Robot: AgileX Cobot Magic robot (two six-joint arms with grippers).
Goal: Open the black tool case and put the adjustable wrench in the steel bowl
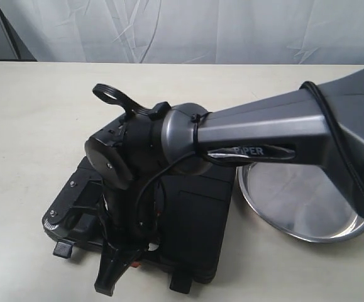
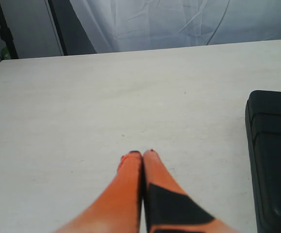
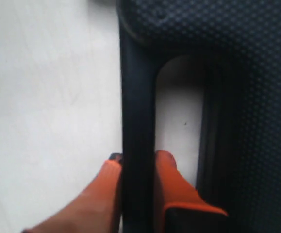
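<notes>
Pale tabletop (image 1: 31,126) fills most of the exterior view, with a creased white cloth (image 1: 200,31) hanging behind it along the top of the frame.

The left gripper (image 2: 142,154) shows only in its own wrist view. Its orange fingers (image 2: 125,189) are pressed together with no gap at the tips and nothing between them. It hangs over bare table, with a corner of the black tool case (image 2: 273,160) at the right edge of that picture, apart from the fingers.

In the lower middle of the exterior view, the black tool case (image 1: 194,226) lies flat on the table. Its lid appears to be down, so whatever is inside is hidden. Two black latches stick out along its near edge.

The right arm (image 1: 263,132), grey and marked PIPER, comes in from the right edge and crosses the frame above the case. Its wrist bends down over the case's lower left part.

The right wrist view shows the right gripper (image 3: 138,158) astride the case's handle (image 3: 138,97), a dark bar with pale table showing through the slot beside it. One orange finger (image 3: 108,194) lies against the outer side of the bar. The other sits in the slot against its inner side, so the jaws are narrowed onto the bar and grip it.

The steel bowl (image 1: 295,201) sits at the right of the exterior view, just beside the case's right edge. It stands upright, partly under the arm, and its shiny inside is bare.
</notes>
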